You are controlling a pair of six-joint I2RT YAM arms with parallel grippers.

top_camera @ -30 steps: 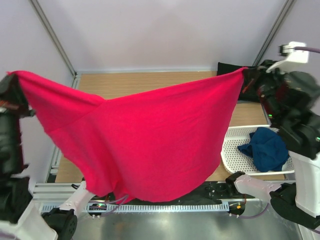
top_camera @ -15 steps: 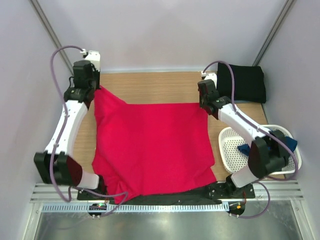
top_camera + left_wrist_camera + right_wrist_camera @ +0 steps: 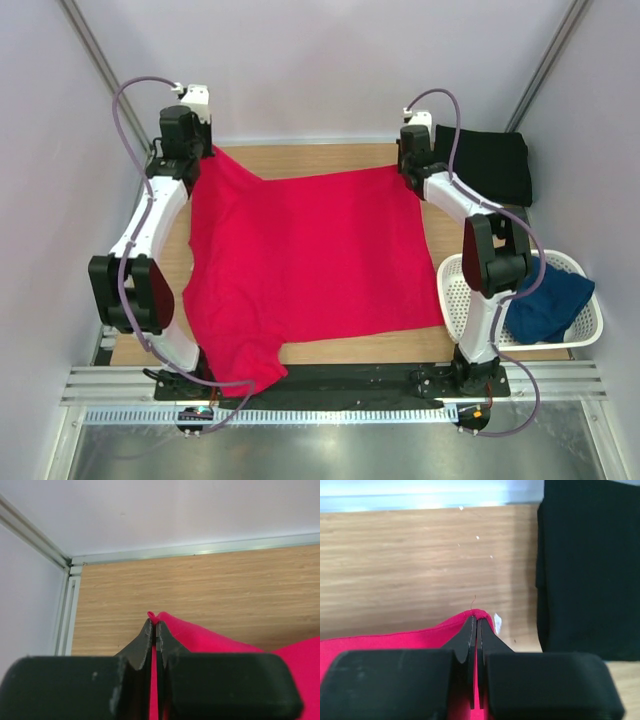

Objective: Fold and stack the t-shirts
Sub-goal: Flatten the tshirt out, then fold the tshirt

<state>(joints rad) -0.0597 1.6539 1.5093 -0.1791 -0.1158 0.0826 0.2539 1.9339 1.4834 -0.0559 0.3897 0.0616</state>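
The red t-shirt is spread out over the wooden table with its far edge still held up, one sleeve reaching the near left edge. My left gripper is shut on its far left corner; red cloth shows pinched between the black fingertips. At the far right corner my right gripper is shut on the hem. A folded black t-shirt rests at the back right, also filling the right of the right wrist view. The navy t-shirt sits crumpled in the white basket.
The basket stands at the table's right edge beside the right arm's base. An aluminium rail and white wall close the far edge. Bare wood shows behind the red shirt. Both arms stretch along the table's sides.
The red shirt, held high and stretched in the air a second ago, is being swung down, its far corners still in the air. Both grippers have carried its corners to the far edge of the table.
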